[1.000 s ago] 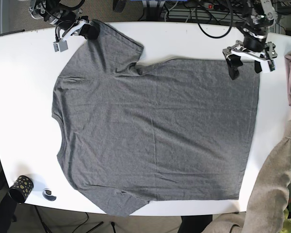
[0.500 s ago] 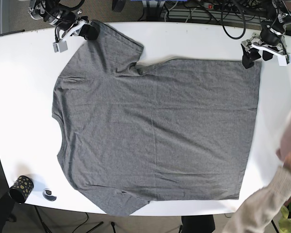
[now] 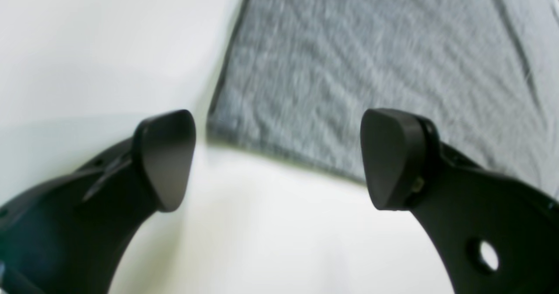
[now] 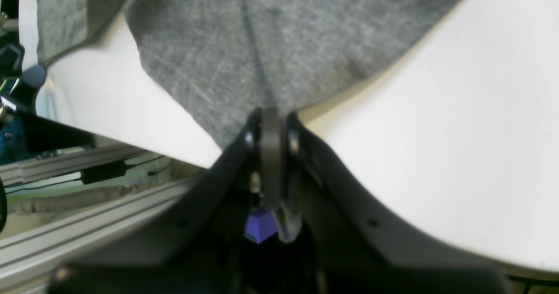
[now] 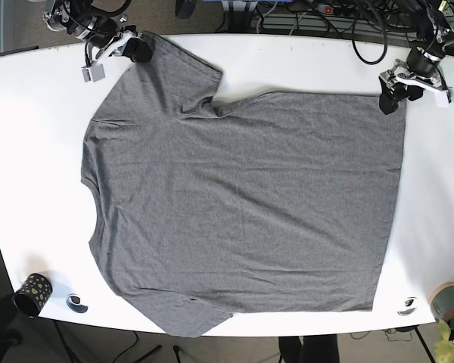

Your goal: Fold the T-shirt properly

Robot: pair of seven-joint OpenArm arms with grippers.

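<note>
Here the grey T-shirt (image 5: pixel 242 204) lies flat on the white table (image 5: pixel 30 151); its hem corner sits just ahead between the left gripper's (image 3: pixel 277 158) spread jaws, while the right gripper (image 4: pixel 270 123) is clenched on the sleeve

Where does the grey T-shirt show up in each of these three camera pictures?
Base: the grey T-shirt lies spread flat, filling the middle of the white table.
Left wrist: its corner sits top centre to right, beyond the open left pincer.
Right wrist: its sleeve fills the top, pinched by the right pincer.
Shared landmark: the white table.
</note>
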